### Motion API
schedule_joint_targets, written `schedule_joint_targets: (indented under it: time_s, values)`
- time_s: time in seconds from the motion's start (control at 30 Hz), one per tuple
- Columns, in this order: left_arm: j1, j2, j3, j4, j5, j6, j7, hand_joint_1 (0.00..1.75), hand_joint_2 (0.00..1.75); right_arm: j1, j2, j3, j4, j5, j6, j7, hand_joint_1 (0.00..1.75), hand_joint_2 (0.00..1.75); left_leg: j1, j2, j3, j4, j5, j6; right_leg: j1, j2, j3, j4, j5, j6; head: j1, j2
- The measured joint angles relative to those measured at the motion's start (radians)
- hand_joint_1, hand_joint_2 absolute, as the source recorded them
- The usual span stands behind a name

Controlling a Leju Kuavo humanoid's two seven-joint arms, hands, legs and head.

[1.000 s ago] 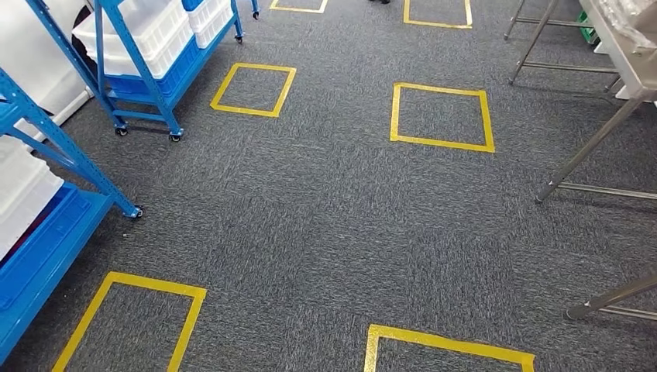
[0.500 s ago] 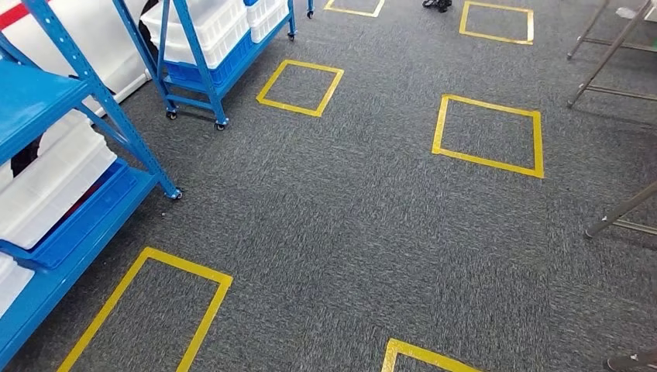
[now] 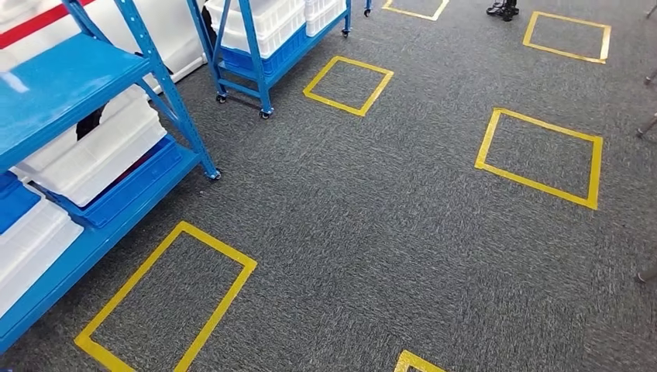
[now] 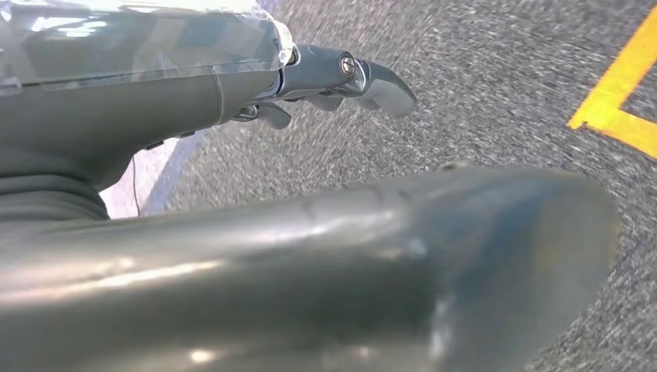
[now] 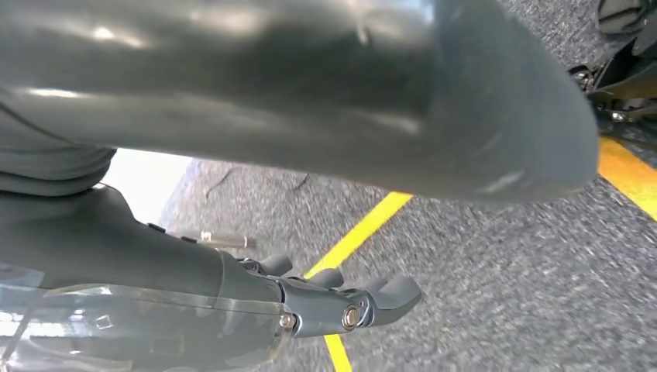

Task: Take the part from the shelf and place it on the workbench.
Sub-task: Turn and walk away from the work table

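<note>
A blue shelf [image 3: 73, 74] stands at the left in the head view, with white bins [image 3: 97, 151] and blue bins [image 3: 124, 190] on its lower levels. No loose part can be made out on it. My left hand [image 4: 333, 77] hangs over the grey carpet with its fingers stretched out and nothing in them. My right hand [image 5: 341, 302] also hangs above the carpet, fingers out straight, holding nothing.
A second blue wheeled shelf [image 3: 267, 39] with white bins stands further back. Yellow tape squares [image 3: 542, 155] mark the grey carpet. The foot of a black stand shows at the top edge. A metal table leg [image 3: 647, 124] is at the right edge.
The whole scene has slid to the right and tilted as the camera turned left. The blue shelf now takes more of the left side, and the metal tables have mostly left the frame.
</note>
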Motion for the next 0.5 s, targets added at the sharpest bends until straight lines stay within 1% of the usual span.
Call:
schedule_joint_targets:
  time_s: [0.03,0.07,0.1,0.13,0.17,0.2,0.23,0.27,0.3,0.33,0.37,0.4,0.43,0.47,0.5]
  values:
    - [0.000,0.002,0.000,0.000,-0.001,-0.001,0.000,0.00,0.00,-0.001,0.000,0.000,0.000,0.000,0.000,0.001,0.00,0.00,-0.004,0.003,0.003,-0.010,-0.001,0.006,0.000,-0.009,0.003,-0.001,-0.002,0.005,0.000,0.000]
    - [0.001,0.004,0.000,0.000,-0.002,-0.002,0.000,0.00,0.00,-0.003,0.001,0.000,0.000,-0.001,0.001,0.002,0.00,0.00,-0.006,-0.008,0.002,-0.013,0.001,0.011,0.000,-0.019,0.006,-0.002,-0.003,0.010,0.000,0.000]
    - [0.002,0.006,0.000,0.000,-0.003,-0.002,0.000,0.00,0.00,-0.006,0.001,0.000,0.000,-0.002,0.001,0.002,0.00,0.00,-0.003,-0.020,0.005,-0.018,0.005,0.016,-0.002,-0.020,0.009,-0.001,-0.006,0.016,0.000,0.000]
    - [0.003,0.007,0.000,0.000,-0.004,-0.003,0.000,0.00,0.00,-0.007,0.002,0.000,0.000,-0.002,0.002,0.003,0.00,0.00,-0.001,-0.030,0.009,-0.025,0.009,0.021,-0.005,-0.005,0.008,0.006,-0.013,0.022,0.000,0.000]
    - [0.003,0.009,0.000,0.000,-0.004,-0.004,0.000,0.00,0.00,-0.006,0.002,0.000,0.000,-0.003,0.002,0.003,0.00,0.00,0.002,-0.041,0.013,-0.032,0.015,0.026,-0.007,0.022,-0.001,0.032,-0.031,0.027,0.000,0.000]
    - [0.002,0.009,0.000,0.000,-0.004,-0.005,0.000,0.00,0.00,-0.005,0.002,0.000,0.000,-0.003,0.003,0.003,0.00,0.00,0.005,-0.052,0.016,-0.036,0.018,0.030,-0.009,0.054,-0.025,0.082,-0.060,0.031,0.000,0.000]
    - [0.001,0.009,0.000,0.000,-0.004,-0.006,0.000,0.00,0.00,-0.003,0.002,0.000,0.000,-0.004,0.005,0.002,0.00,0.00,0.004,-0.064,0.016,-0.037,0.020,0.032,-0.011,0.082,-0.057,0.147,-0.093,0.033,0.000,0.000]
    - [0.000,0.009,0.000,0.000,-0.004,-0.007,0.001,0.00,0.00,-0.001,0.002,0.000,0.000,-0.004,0.007,0.001,0.00,0.00,0.004,-0.076,0.015,-0.036,0.020,0.034,-0.012,0.095,-0.094,0.217,-0.122,0.035,0.000,0.000]
    - [-0.001,0.009,0.000,0.000,-0.004,-0.008,0.001,0.00,0.00,0.001,0.002,0.000,0.000,-0.005,0.009,0.000,0.00,0.00,0.004,-0.090,0.014,-0.036,0.020,0.035,-0.013,0.099,-0.122,0.268,-0.134,0.036,0.000,0.000]
    - [0.000,0.009,0.000,0.000,-0.004,-0.008,0.001,0.00,0.00,0.002,0.002,0.000,0.001,-0.006,0.010,-0.001,0.00,0.00,0.004,-0.104,0.015,-0.034,0.019,0.034,-0.014,0.100,-0.134,0.283,-0.126,0.038,0.000,0.000]
    - [0.001,0.009,0.000,0.000,-0.004,-0.008,0.001,0.00,0.00,0.003,0.002,0.000,0.001,-0.007,0.010,-0.002,0.00,0.00,0.004,-0.119,0.016,-0.032,0.018,0.033,-0.016,0.103,-0.126,0.257,-0.096,0.038,0.000,0.000]
    - [0.001,0.009,0.000,0.000,-0.004,-0.009,0.001,0.00,0.00,0.004,0.001,0.000,0.001,-0.007,0.010,-0.002,0.00,0.00,0.006,-0.134,0.017,-0.028,0.015,0.030,-0.018,0.111,-0.103,0.197,-0.053,0.039,0.000,0.000]
    - [0.002,0.009,0.000,0.000,-0.004,-0.009,0.000,0.00,0.00,0.005,0.001,0.000,0.001,-0.007,0.010,-0.002,0.00,0.00,0.007,-0.147,0.015,-0.023,0.012,0.025,-0.022,0.133,-0.074,0.129,-0.018,0.038,0.000,0.000]
    - [0.001,0.009,0.000,0.000,-0.004,-0.010,0.000,0.00,0.00,0.006,0.001,0.000,0.001,-0.008,0.010,-0.003,0.00,0.00,0.007,-0.160,0.012,-0.016,0.008,0.019,-0.024,0.157,-0.050,0.070,0.007,0.036,0.000,0.000]
    - [0.001,0.009,0.000,0.000,-0.004,-0.010,0.000,0.00,0.00,0.007,0.000,0.000,0.002,-0.009,0.010,-0.003,0.00,0.00,0.007,-0.170,0.007,-0.011,0.005,0.012,-0.025,0.175,-0.037,0.036,0.017,0.033,0.000,0.000]
